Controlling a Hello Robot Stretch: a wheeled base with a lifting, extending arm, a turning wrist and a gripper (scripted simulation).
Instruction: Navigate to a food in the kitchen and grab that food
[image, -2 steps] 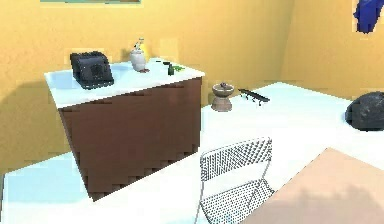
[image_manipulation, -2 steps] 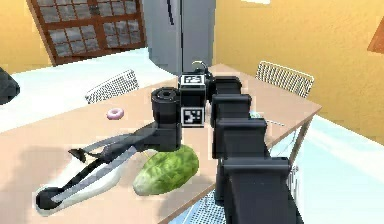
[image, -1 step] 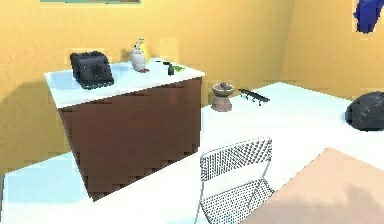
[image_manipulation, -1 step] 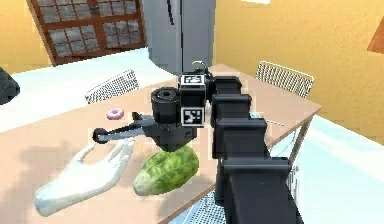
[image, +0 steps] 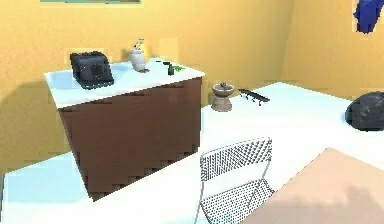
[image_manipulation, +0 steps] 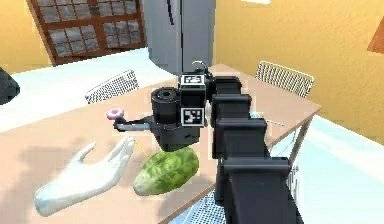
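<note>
End effector (image_manipulation: 127, 125) near green leafy food (image_manipulation: 165, 172) on table (image_manipulation: 50, 140).

Walls (image: 30, 50): plain yellow-orange, no damage noted. Floor (image: 290, 110): pale, near white.

Forward view: a brown counter (image: 130, 135) with a white top stands near the back wall. A white wire chair (image: 236, 175) is drawn up just beside a tan table (image: 330, 190) at the lower right.

Arm side view: a brown-framed, many-paned window (image_manipulation: 90, 25) at the upper left, with a grey fridge (image_manipulation: 180, 30) to its right. Two more wire chairs, left chair (image_manipulation: 112, 88) and right chair (image_manipulation: 285, 75), stand along the table's far edges. Lighting is even.
</note>
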